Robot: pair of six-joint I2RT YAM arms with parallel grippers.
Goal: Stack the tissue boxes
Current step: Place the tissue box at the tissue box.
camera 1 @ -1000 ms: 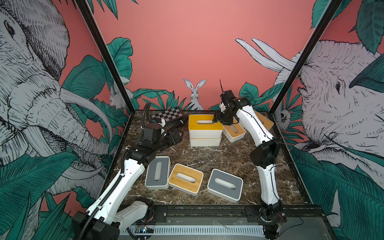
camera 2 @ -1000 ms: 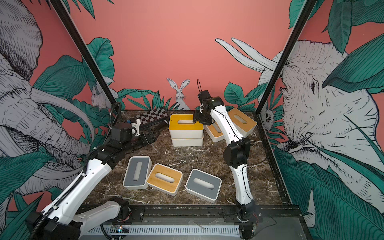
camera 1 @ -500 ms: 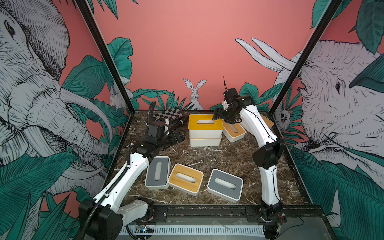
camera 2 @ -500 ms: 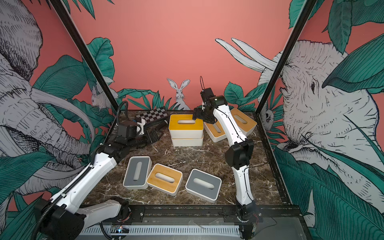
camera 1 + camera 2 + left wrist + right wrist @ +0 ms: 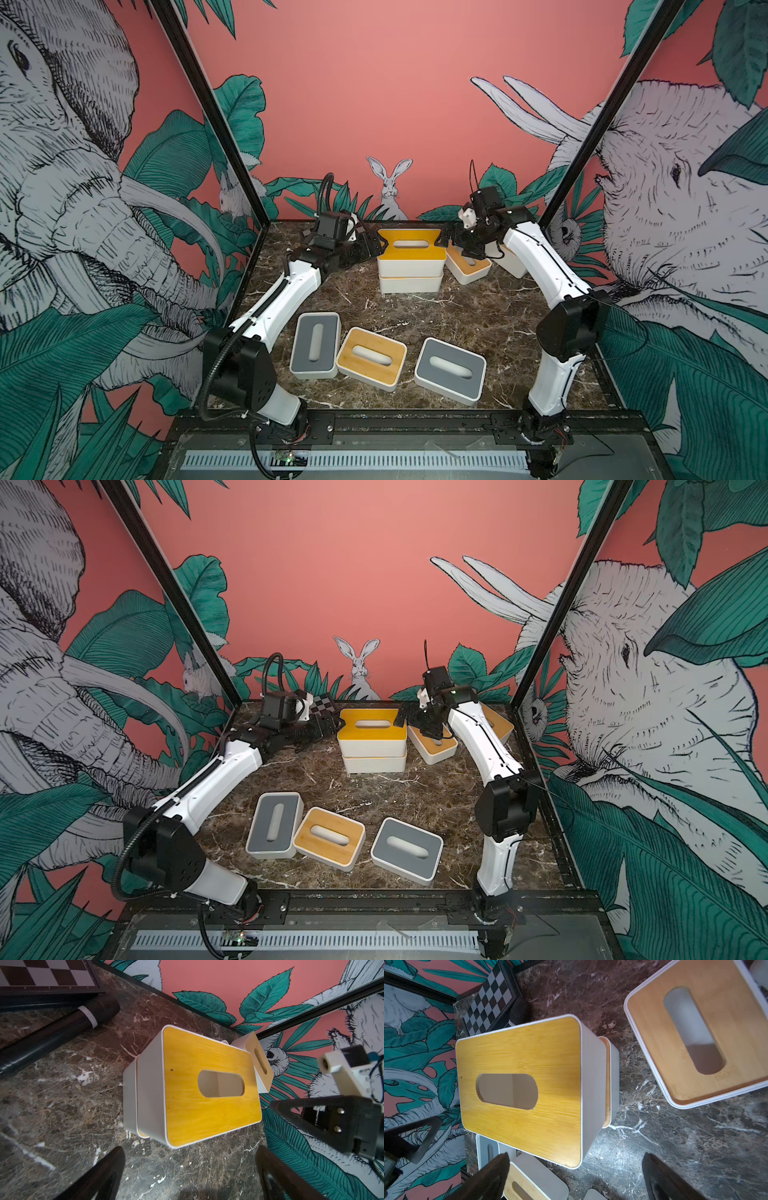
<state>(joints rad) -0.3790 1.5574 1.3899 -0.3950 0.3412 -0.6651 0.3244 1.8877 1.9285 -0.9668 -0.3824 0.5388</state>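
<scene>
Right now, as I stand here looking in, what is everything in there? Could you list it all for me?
stacked tissue boxes: two, white with yellow lids, back middle, one on top of the other
back bamboo boxes: two, white with bamboo lids, right of the stack; the farther one is partly behind the right arm
grey boxes: two, white with grey lids, at the ends of the front row; the second is here
front bamboo box: one, white with bamboo lid, between the grey boxes
chessboard case: one, black and white, back left
thick tube: one, black, beside the chessboard case
table: one, dark marble
left gripper: one, black, open, left of the stack
right gripper: one, black, open, right of the stack
</scene>
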